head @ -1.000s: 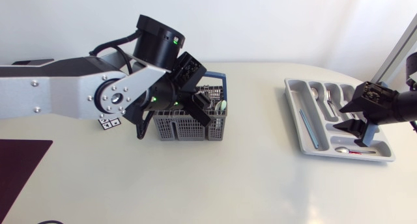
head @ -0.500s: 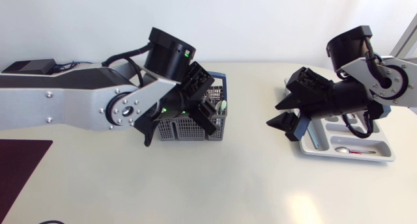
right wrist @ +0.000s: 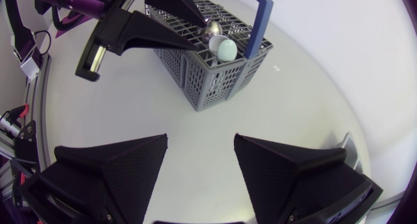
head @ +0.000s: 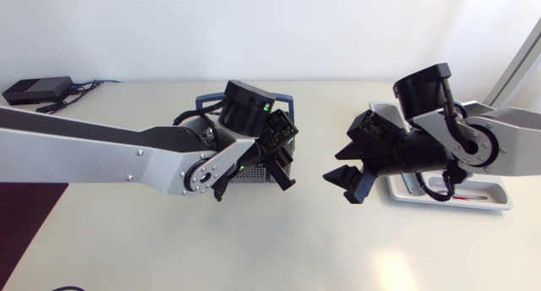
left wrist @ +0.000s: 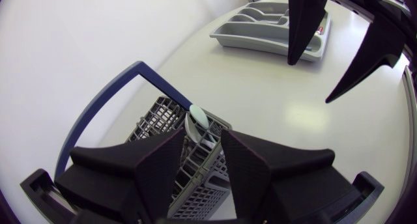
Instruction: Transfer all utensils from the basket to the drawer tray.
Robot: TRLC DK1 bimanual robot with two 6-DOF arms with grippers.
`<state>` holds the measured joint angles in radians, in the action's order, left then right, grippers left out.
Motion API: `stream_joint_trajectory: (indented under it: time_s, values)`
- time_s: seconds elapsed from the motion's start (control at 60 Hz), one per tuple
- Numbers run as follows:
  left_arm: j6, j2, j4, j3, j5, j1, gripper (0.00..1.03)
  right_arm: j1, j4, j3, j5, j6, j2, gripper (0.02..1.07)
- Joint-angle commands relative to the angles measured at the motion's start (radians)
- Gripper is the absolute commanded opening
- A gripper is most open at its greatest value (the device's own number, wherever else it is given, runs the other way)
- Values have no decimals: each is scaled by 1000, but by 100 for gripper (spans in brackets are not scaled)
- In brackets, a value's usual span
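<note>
A pale cream table (head: 279,249) is seen from above, with both arms brought in over its middle. The long silver-grey left arm (head: 101,151) is stretched across to a grey mesh plastic cutlery basket with a blue hoop handle (right wrist: 215,81). Much of the basket is covered by it in the head view. The right arm (head: 499,147) is reached out over a light grey plastic drawer tray with moulded compartments (left wrist: 260,43), which lies well apart from the basket.

The left gripper (left wrist: 202,138) is held low over the basket's end compartment, with its wedge fingers parted and angled down. This is judged to be so that an upright utensil can be taken between them. A pale, rounded spoon bowl (right wrist: 227,49) and a shiny metal spoon (right wrist: 211,30) are stood in that compartment, just ahead of the fingertips. Whether a finger already touches either spoon cannot be made out, but nothing appears to be clamped.

The right gripper (right wrist: 201,138) is spread wide and empty, held above bare table between basket and tray and pointed at the basket. It is probably placed there to be ready for the next pick without crowding the left arm.

The spoons are not yet transferred.
</note>
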<state>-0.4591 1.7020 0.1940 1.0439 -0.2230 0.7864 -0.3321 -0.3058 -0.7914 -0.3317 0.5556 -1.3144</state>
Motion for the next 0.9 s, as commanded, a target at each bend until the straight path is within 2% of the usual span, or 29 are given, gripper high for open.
stream_joint_trajectory:
  time_s: [0.0,0.25,0.433,0.7,0.883]
  values:
    - [-39,28,28,-22,-12,-12,41,-27,25,24,10,-43,7,77]
    - [-53,59,64,-10,-10,-38,41,-54,45,6,22,-62,-6,77]
    - [-52,76,84,10,-10,-45,34,-61,59,6,25,-66,-22,77]
    - [-46,111,101,39,-10,-50,33,-70,71,3,34,-68,-42,77]
    - [-35,123,122,59,-10,-55,24,-76,71,4,34,-69,-48,77]
